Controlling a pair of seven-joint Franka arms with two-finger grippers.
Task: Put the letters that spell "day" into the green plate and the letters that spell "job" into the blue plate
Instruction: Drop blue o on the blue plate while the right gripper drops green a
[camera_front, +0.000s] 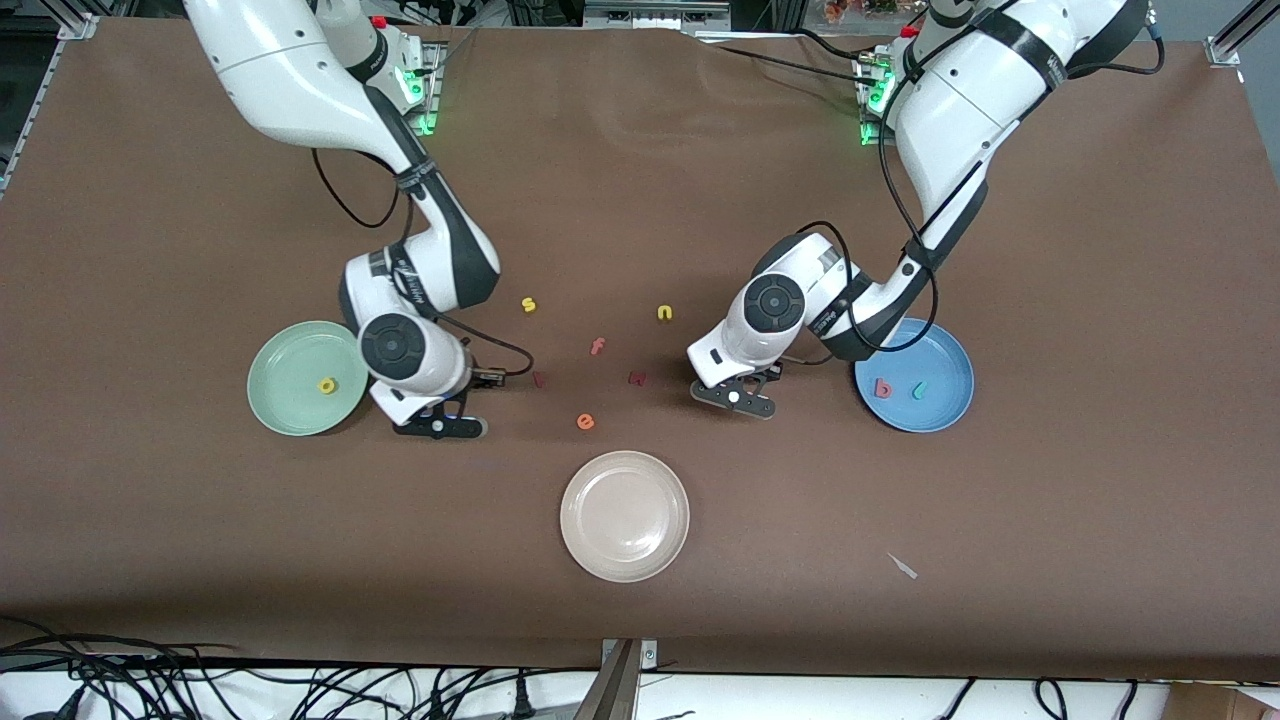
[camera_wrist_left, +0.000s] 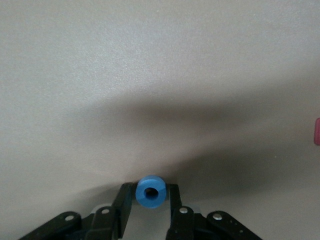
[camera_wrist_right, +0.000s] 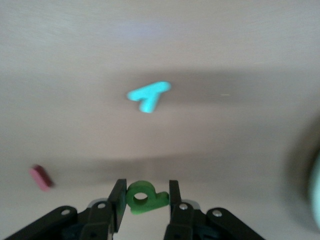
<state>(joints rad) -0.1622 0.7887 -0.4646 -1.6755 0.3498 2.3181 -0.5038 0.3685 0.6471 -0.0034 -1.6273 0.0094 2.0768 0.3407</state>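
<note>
My left gripper (camera_front: 737, 398) is low over the table between the blue plate (camera_front: 950, 400) and the loose letters. In the left wrist view it (camera_wrist_left: 150, 187) is shut on the blue "o" (camera_wrist_left: 150, 192). The blue plate holds the red "b" (camera_front: 883, 388) and the teal "j" (camera_front: 918, 390). My right gripper (camera_front: 440, 427) hangs beside the green plate (camera_front: 285, 400), which holds the yellow "a" (camera_front: 327, 385). In the right wrist view it (camera_wrist_right: 146, 188) is shut on the dark green "d" (camera_wrist_right: 145, 198). The teal "y" (camera_wrist_right: 148, 96) lies on the table ahead of it.
A cream-white plate (camera_front: 625, 515) stands nearer to the front camera, mid-table. Between the arms lie a yellow "s" (camera_front: 528, 305), a yellow "n" (camera_front: 664, 313), a pink "f" (camera_front: 597, 346), an orange "e" (camera_front: 585, 421) and two dark red pieces (camera_front: 538, 379) (camera_front: 637, 378).
</note>
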